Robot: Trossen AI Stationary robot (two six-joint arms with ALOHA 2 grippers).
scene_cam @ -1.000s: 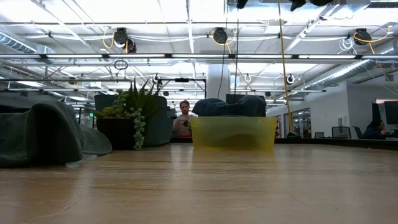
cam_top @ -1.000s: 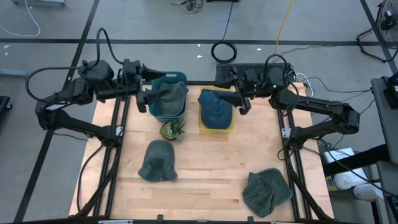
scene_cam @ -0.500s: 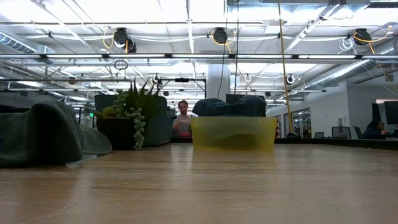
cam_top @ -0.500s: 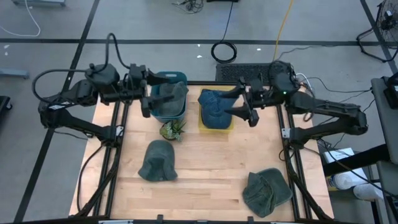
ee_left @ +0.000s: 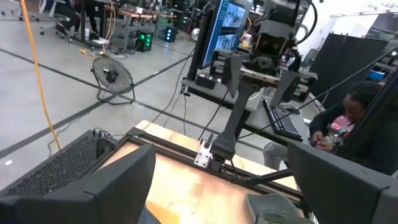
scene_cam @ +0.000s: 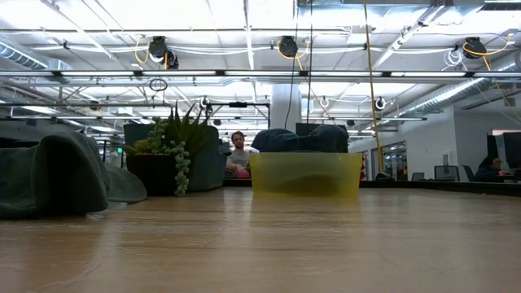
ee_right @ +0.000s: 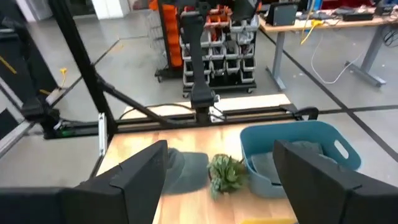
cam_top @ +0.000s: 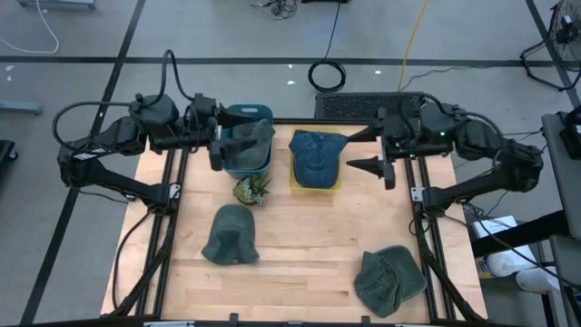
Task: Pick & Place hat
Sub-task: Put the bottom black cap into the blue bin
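1. Blue hat sits in the yellow bin, grey-green hat in the teal bin: both look placed.
2. Right gripper fingers spread wide, empty, just beside the yellow bin.
3. Left gripper fingers wide, empty, at the teal bin.
4. Left to do: two hats on the tabletop, well away from both.

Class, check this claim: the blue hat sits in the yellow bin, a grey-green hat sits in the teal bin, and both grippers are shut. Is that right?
Not quite. The blue hat does sit in the yellow bin and a grey-green hat in the teal bin, but the high view shows the right gripper open, its fingers spread apart beside the yellow bin. The left wrist view shows the left gripper open too.
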